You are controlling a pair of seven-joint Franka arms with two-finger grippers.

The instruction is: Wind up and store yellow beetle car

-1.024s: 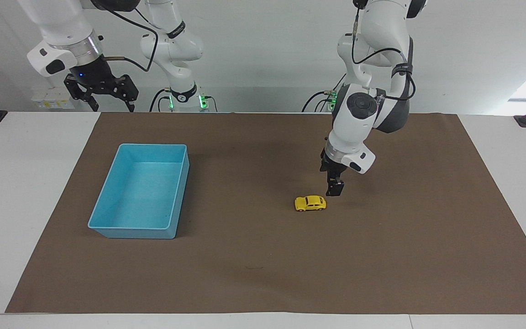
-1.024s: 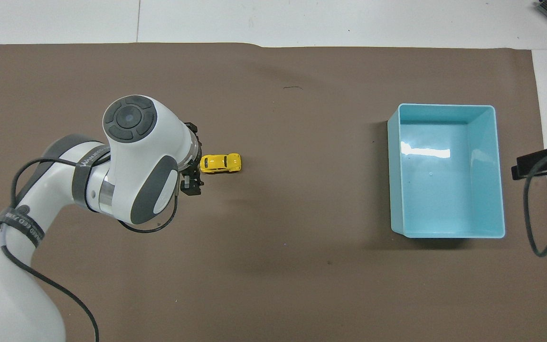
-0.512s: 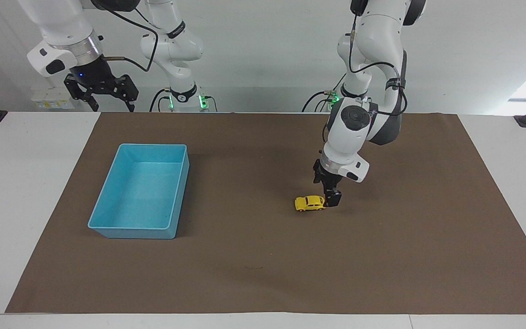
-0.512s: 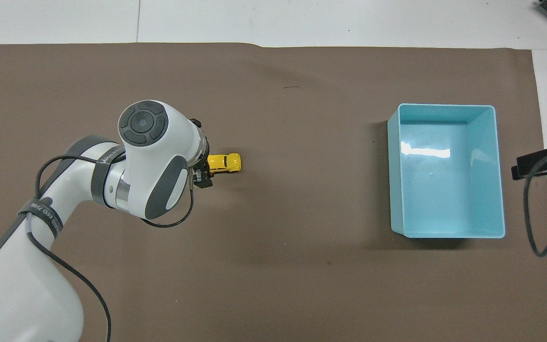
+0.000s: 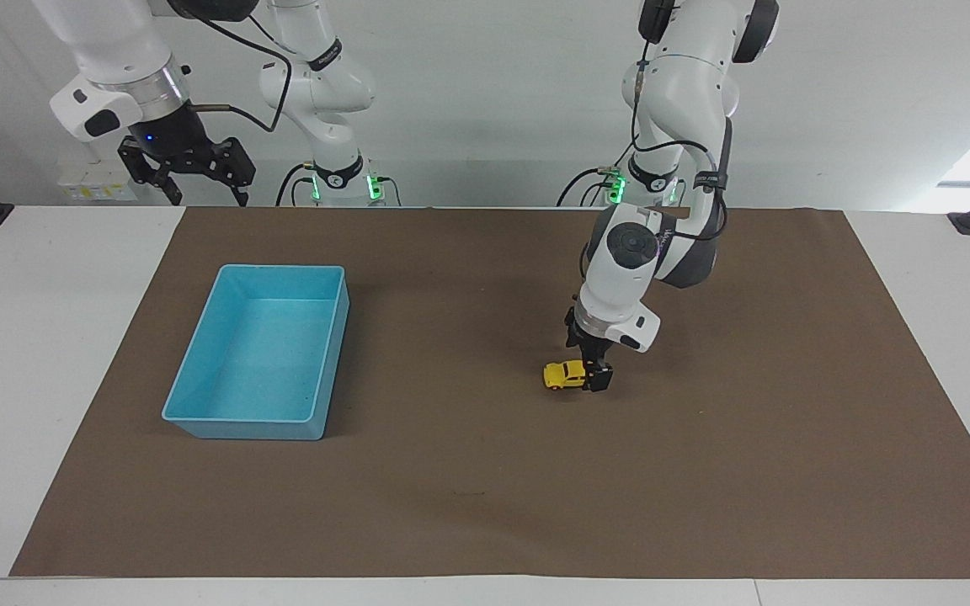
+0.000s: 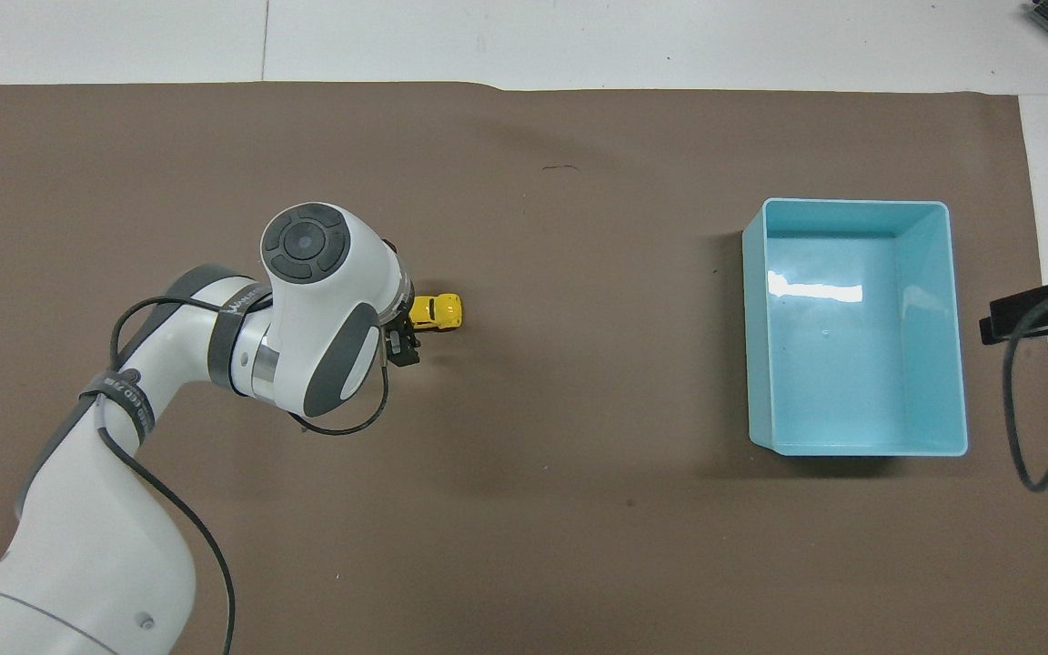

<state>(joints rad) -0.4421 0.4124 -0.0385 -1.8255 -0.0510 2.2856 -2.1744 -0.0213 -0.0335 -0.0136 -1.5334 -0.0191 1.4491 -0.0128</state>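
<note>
Descending over the last second, the left gripper (image 5: 591, 376) has come in the facing view from a spot above and beside the car (image 5: 565, 374) down to mat level, and it now stands astride the car's end toward the left arm's end of the table, with one dark finger in front of the yellow body. Its fingers are spread and not yet closed on the toy; whether a pad already touches the paint I cannot tell. The car itself has not shifted: it sits on its wheels on the brown mat (image 5: 468, 505), well apart from the blue bin (image 5: 199, 396), which lies toward the right arm's end and looks empty. The right gripper (image 5: 186, 172) waits raised near its base, fingers open, holding nothing. From overhead, the left arm's wrist has slid a little across until it hides about a third of the car (image 6: 438, 311), where a second ago nearly the whole toy was clear of it; the left gripper (image 6: 404, 338) shows only as dark tips at the wrist's edge. The bin (image 6: 959, 346) is unchanged, and only the right gripper's tip (image 6: 1029, 314) shows past the bin, toward the right arm's end. I judge the approach done and the grasp next: closing on the car should allow the pull-back that winds it, with storing in the bin yet to come.
</note>
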